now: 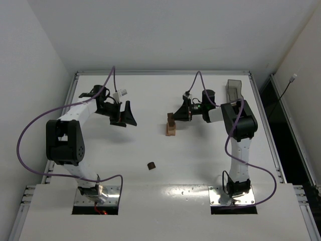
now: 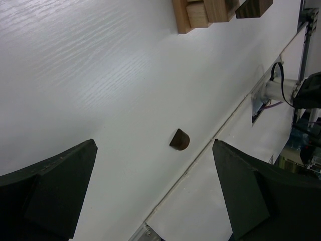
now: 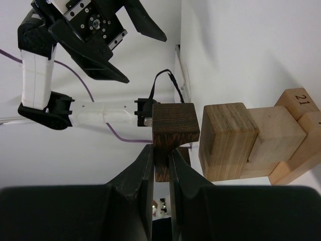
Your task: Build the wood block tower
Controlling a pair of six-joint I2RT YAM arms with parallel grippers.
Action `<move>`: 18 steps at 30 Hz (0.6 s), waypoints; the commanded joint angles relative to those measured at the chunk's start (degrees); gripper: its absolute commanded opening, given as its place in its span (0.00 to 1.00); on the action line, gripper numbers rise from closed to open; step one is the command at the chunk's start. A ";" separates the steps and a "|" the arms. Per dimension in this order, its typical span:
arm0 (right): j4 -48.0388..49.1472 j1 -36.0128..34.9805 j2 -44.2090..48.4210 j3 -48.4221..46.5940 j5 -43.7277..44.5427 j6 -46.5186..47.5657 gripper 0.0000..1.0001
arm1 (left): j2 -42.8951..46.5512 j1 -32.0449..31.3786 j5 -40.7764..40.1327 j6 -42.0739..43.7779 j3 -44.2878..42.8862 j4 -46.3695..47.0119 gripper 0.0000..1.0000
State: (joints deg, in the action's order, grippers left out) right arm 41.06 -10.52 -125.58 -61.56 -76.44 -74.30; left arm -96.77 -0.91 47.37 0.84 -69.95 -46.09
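Observation:
The tower (image 1: 171,128) is a short stack of light tan wood blocks at mid-table; it also shows in the right wrist view (image 3: 251,138) and at the top edge of the left wrist view (image 2: 205,11). My right gripper (image 1: 180,114) (image 3: 160,149) is shut on a dark brown block (image 3: 173,128) and holds it at the tower's top, a thin gap from the uppermost tan block. A dark brown half-round piece (image 1: 151,165) (image 2: 179,140) lies alone on the table. My left gripper (image 1: 123,118) (image 2: 154,146) is open and empty, raised left of the tower.
A translucent grey plastic bin (image 1: 233,90) stands at the back right, behind the right arm. The left arm (image 3: 85,30) shows beyond the tower in the right wrist view. The table's near edge (image 2: 210,145) runs just past the half-round piece.

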 commanded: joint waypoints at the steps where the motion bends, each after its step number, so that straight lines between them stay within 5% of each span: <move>1: 3.85 0.24 -0.02 -2.07 -0.20 0.56 0.03 | -0.44 0.73 1.84 1.36 -1.50 0.29 1.00; 18: 1.39 0.24 -1.07 -2.07 -0.72 1.09 0.08 | -0.96 0.73 2.37 1.36 -1.50 0.29 1.00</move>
State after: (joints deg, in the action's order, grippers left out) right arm 40.36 -10.52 -125.99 -61.65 -76.47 -74.41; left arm -98.04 -0.91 47.81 0.84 -69.95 -46.06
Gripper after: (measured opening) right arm 0.099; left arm 1.000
